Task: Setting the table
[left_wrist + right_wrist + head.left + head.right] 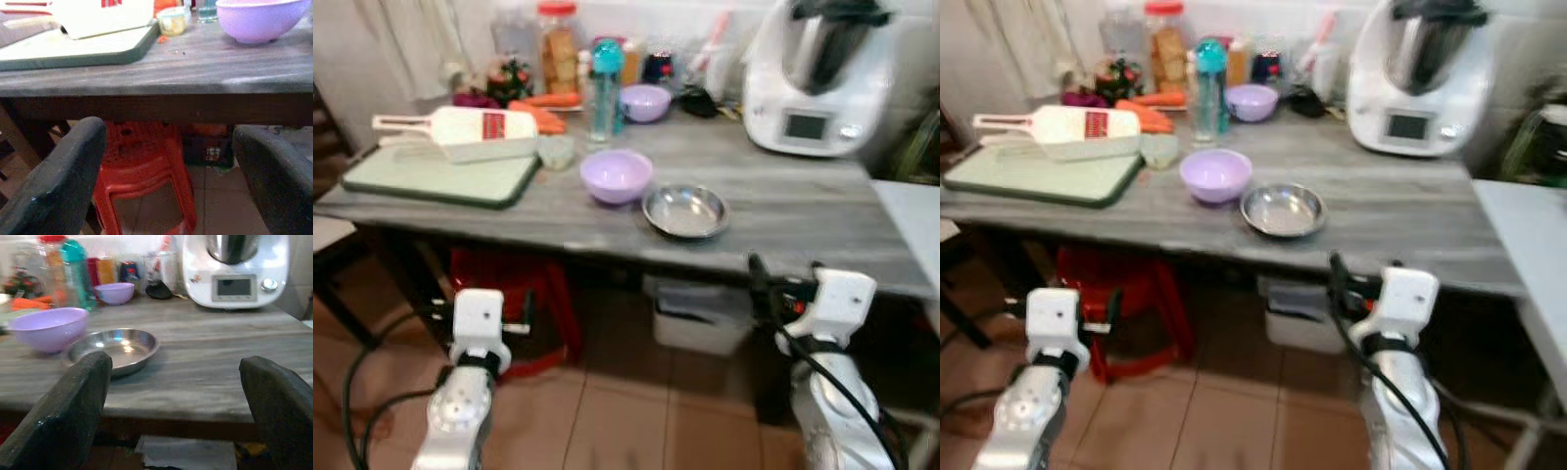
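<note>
A lilac bowl [617, 174] and a shallow steel dish [685, 211] sit side by side near the front of the grey wooden table [803, 211]. A second lilac bowl [646, 101] stands at the back. My left gripper [166, 196] is held at about table height in front of the table's edge, near the green cutting board, open and empty. My right gripper [171, 426] is open too, a little higher than the tabletop and just short of its front edge, pointing at the steel dish [115, 347] and the near bowl [49, 328].
A green cutting board [440, 176] with a white slicer [460, 132] lies at the table's left. A teal bottle [604, 88], jars and carrots [543, 108] crowd the back; a white kitchen machine [818, 78] stands back right. Under the table are a red stool [524, 294] and a white box [695, 318].
</note>
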Robot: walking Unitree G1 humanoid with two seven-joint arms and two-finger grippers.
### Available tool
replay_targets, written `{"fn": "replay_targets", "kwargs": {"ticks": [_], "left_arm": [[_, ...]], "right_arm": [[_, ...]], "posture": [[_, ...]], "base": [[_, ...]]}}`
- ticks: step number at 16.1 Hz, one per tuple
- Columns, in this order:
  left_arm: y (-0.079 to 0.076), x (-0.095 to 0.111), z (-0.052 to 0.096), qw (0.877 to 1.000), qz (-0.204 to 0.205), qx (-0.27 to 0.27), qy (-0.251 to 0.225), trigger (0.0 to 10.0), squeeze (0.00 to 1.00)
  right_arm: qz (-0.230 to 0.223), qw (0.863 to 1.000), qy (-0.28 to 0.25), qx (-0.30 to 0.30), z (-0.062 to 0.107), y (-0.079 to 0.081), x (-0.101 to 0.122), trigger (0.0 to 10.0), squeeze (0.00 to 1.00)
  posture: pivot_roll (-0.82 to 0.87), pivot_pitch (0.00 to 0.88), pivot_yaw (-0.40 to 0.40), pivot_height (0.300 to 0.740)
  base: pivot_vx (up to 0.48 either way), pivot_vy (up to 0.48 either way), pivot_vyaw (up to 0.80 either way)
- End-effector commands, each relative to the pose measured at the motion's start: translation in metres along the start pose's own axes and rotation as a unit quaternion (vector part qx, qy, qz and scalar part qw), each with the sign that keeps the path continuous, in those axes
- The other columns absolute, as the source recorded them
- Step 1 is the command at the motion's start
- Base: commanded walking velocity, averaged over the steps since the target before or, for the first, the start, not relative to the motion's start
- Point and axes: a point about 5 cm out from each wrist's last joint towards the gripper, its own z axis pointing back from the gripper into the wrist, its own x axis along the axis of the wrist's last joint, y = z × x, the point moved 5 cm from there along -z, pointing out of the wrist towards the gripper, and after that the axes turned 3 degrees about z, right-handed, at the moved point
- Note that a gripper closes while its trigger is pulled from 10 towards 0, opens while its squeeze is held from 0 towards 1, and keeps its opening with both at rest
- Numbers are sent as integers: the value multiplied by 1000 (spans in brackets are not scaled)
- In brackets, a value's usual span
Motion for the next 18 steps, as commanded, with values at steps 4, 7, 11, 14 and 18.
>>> {"fn": "replay_targets", "kwargs": {"ticks": [4,7,11,14,18], "left_arm": [[-2,-2,0,1000,-2,-2,5,10000,0],[-4,-2,0,1000,-2,-8,7,10000,0],[-11,1,1,1000,3,-28,-4,10000,0],[-19,9,1,998,22,-61,-17,10000,0],[-23,9,2,997,14,-76,-16,10000,0]], "right_arm": [[0,1000,0,10,-2,2,2,10000,0],[42,999,3,-3,-2,1,-2,10000,0],[6,999,-22,31,-2,9,5,10000,0],[-10,999,-6,46,2,15,0,10000,0],[1,999,-8,38,2,13,-3,10000,0]], "posture": [[18,0,6,740],[17,0,7,740],[18,0,5,740],[20,0,4,740],[18,0,7,740]], "base": [[-311,0,0],[-314,0,0],[-157,0,0],[0,0,0],[0,0,0]]}}
